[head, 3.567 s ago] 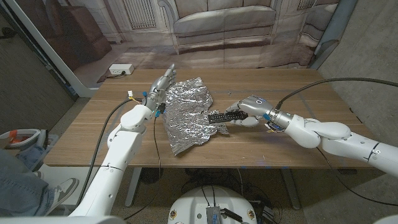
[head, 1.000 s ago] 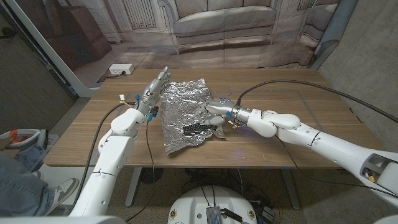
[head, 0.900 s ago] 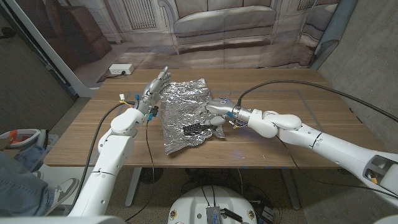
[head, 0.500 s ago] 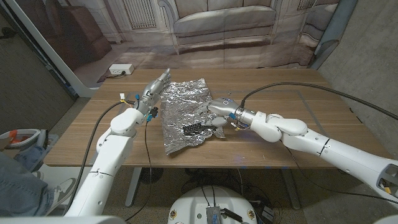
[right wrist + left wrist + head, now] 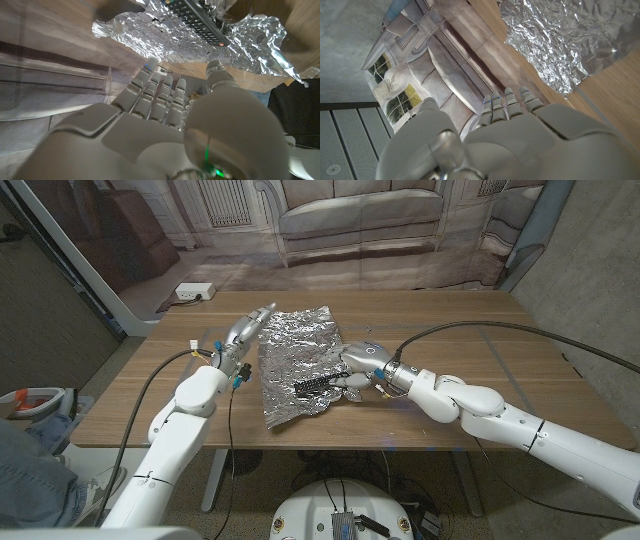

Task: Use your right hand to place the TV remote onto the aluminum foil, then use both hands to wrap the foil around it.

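Observation:
The crumpled aluminum foil (image 5: 298, 350) lies spread on the wooden table (image 5: 470, 350). A black TV remote (image 5: 315, 386) lies on the foil's near right part, also seen in the right wrist view as the remote (image 5: 199, 21) on the foil (image 5: 160, 42). My right hand (image 5: 364, 364) hovers just right of the remote, fingers extended and apart from it, holding nothing. My left hand (image 5: 244, 330) stands at the foil's left edge, fingers stretched toward the far side, holding nothing. The left wrist view has my left hand (image 5: 510, 135) short of the foil (image 5: 560, 45).
A white box (image 5: 195, 291) lies on the table's far left corner. A person's leg in jeans (image 5: 30, 470) is at the picture's lower left. A sofa backdrop (image 5: 360, 215) stands behind the table.
The right hand has brought the remote onto the foil and let go; in the last second it has drawn slightly right. The left hand has shifted a little along the foil's left edge.

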Controlling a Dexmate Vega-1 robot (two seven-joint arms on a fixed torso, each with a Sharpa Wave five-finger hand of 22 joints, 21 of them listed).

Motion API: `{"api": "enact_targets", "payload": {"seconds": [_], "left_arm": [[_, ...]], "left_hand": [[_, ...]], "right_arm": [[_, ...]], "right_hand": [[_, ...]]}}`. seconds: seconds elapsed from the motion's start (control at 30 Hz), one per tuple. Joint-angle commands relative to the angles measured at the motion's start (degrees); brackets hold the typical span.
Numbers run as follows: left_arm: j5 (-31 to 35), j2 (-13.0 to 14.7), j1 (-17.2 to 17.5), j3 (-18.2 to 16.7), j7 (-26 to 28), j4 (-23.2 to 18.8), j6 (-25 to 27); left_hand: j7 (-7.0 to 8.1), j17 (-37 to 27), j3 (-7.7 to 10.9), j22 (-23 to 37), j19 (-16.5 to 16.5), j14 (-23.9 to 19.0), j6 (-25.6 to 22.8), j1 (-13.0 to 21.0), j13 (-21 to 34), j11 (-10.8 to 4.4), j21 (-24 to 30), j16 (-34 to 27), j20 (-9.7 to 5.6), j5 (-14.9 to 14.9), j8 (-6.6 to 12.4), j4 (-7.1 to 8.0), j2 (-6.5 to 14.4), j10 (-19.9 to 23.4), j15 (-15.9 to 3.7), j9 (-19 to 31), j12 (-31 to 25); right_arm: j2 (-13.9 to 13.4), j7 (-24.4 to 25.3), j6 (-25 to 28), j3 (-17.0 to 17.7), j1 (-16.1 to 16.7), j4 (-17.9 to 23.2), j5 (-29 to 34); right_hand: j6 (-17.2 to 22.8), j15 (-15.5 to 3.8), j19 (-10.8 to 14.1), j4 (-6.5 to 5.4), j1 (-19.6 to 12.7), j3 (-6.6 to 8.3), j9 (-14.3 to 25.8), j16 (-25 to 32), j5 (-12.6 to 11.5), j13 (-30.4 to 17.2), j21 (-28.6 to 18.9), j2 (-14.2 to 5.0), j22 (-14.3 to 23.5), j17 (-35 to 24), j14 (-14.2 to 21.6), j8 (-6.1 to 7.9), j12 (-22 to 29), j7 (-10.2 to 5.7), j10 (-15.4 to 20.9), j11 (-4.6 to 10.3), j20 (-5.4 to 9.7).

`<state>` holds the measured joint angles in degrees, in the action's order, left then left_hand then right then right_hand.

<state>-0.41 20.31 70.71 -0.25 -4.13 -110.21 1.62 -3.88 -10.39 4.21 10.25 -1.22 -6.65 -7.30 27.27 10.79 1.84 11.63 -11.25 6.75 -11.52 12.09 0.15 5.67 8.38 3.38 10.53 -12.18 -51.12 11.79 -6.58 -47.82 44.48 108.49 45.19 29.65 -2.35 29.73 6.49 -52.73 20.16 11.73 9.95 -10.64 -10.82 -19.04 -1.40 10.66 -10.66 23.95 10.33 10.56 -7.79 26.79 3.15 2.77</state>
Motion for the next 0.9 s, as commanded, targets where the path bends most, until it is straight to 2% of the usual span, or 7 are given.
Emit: {"api": "enact_targets", "payload": {"seconds": [0.03, 0.2, 0.4, 0.53, 0.67, 0.77, 0.9], "left_arm": [[8.8, 3.6, 6.6, 1.2, 6.7, -3.6, -3.9], [19.0, 5.8, 10.1, 2.8, 14.3, -6.2, -3.5], [27.3, 8.8, 13.9, 4.4, 20.4, -9.2, -2.0], [34.0, 11.0, 15.9, 6.2, 23.9, -11.4, 1.1], [38.4, 13.2, 16.6, 8.1, 26.5, -12.3, 3.3], [42.0, 15.1, 16.3, 10.2, 27.2, -12.1, 6.1], [43.1, 16.7, 15.6, 12.1, 27.0, -12.4, 8.6]], "left_hand": [[0.20, -0.1, 0.28, 0.1, -0.5, -1.0, -1.2, 1.6, 0.3, -0.69, 0.1, -0.4, 0.15, 0.1, 0.44, -0.85, -0.2, 1.0, -0.31, 0.3, -0.5], [0.62, -0.1, 0.43, 0.1, 0.0, -2.0, -2.5, 3.2, 0.3, -1.65, -0.1, -0.5, 0.56, 0.1, 0.75, -2.03, -1.0, 2.4, -1.27, 0.3, -0.8], [1.09, -0.1, 0.42, 0.2, 0.4, -2.9, -3.9, 4.4, 0.4, -2.57, -0.2, -0.6, 0.77, 0.0, 1.09, -2.94, -1.7, 3.7, -1.99, 0.3, -1.1], [1.67, -0.1, 0.45, 0.2, 0.6, -3.7, -4.9, 5.1, 0.4, -3.03, -0.2, -0.7, 0.71, -0.1, 1.32, -3.43, -2.0, 4.8, -2.58, 0.3, -1.3], [2.01, -0.1, 0.48, 0.2, 0.5, -4.5, -5.6, 5.6, 0.4, -3.55, -0.2, -0.9, 0.24, -0.2, 1.42, -3.83, -2.2, 5.2, -3.12, 0.4, -1.3], [2.32, -0.1, 0.50, 0.2, 0.5, -4.6, -5.9, 6.0, 0.4, -4.10, -0.1, -0.8, -0.07, -0.3, 1.44, -4.08, -2.3, 5.7, -3.41, 0.4, -1.3], [2.43, -0.1, 0.55, 0.2, 0.4, -4.9, -6.1, 6.3, 0.4, -4.17, -0.1, -0.8, -0.19, -0.4, 1.46, -4.26, -2.4, 5.9, -3.60, 0.4, -1.3]], "right_arm": [[0.1, 0.2, 5.1, 0.6, 3.0, 2.1, -0.2], [1.2, -0.3, 5.9, 0.5, 2.6, 1.4, -0.7], [2.1, -0.9, 6.4, 0.5, 2.1, 0.9, -1.0], [2.9, -0.7, 6.6, 0.8, 2.0, 0.5, -1.9], [3.7, 1.3, 6.7, 2.1, 3.0, 0.3, -4.1], [4.7, 4.8, 5.2, 3.9, 4.2, -0.9, -7.7], [5.5, 5.8, 5.0, 5.6, 5.3, -1.1, -10.5]], "right_hand": [[-0.3, -1.48, -0.5, 0.19, 0.3, 0.08, 0.1, 0.0, -0.2, -0.1, 0.3, -0.02, 0.0, -0.1, -0.3, -0.14, 0.0, 0.30, -0.2, -0.14, 2.21], [-0.5, -1.50, -0.6, 0.19, 0.5, 0.05, 0.1, 0.1, -0.2, -0.1, 0.3, -0.03, 0.0, -0.1, -0.5, -0.05, 0.0, 0.33, -0.5, -0.11, 2.13], [-0.7, -1.48, -0.6, 0.22, 0.5, 0.07, 0.1, 0.1, -0.2, -0.1, 0.4, -0.08, 0.0, -0.1, -0.5, 0.03, 0.1, 0.49, -0.6, -0.19, 2.15], [-0.9, -1.42, -0.6, 0.23, 0.6, 0.09, 0.1, 0.2, -0.2, -0.1, 0.4, -0.14, 0.0, -0.1, -0.5, 0.04, 0.2, 0.54, -0.7, -0.21, 2.11], [-1.0, -1.63, -0.7, 0.07, 0.9, -0.02, 0.1, 0.3, -0.2, -0.1, 0.5, -0.19, 0.0, -0.2, -0.5, 0.14, 0.4, 0.62, -0.5, -0.23, 1.86], [-1.1, -1.73, -0.8, -0.85, 2.5, -0.52, 0.1, 0.5, 0.0, -0.1, 0.7, -0.57, 0.1, -0.3, -0.5, 0.36, 0.8, 0.76, 0.1, -0.31, 1.59], [-0.7, -1.56, -1.1, -1.65, 4.0, -0.98, 0.1, 0.7, 0.2, -0.1, 0.8, -0.91, 0.1, -0.3, -0.4, 0.72, 1.2, 1.10, 0.8, -0.38, 1.31]]}}
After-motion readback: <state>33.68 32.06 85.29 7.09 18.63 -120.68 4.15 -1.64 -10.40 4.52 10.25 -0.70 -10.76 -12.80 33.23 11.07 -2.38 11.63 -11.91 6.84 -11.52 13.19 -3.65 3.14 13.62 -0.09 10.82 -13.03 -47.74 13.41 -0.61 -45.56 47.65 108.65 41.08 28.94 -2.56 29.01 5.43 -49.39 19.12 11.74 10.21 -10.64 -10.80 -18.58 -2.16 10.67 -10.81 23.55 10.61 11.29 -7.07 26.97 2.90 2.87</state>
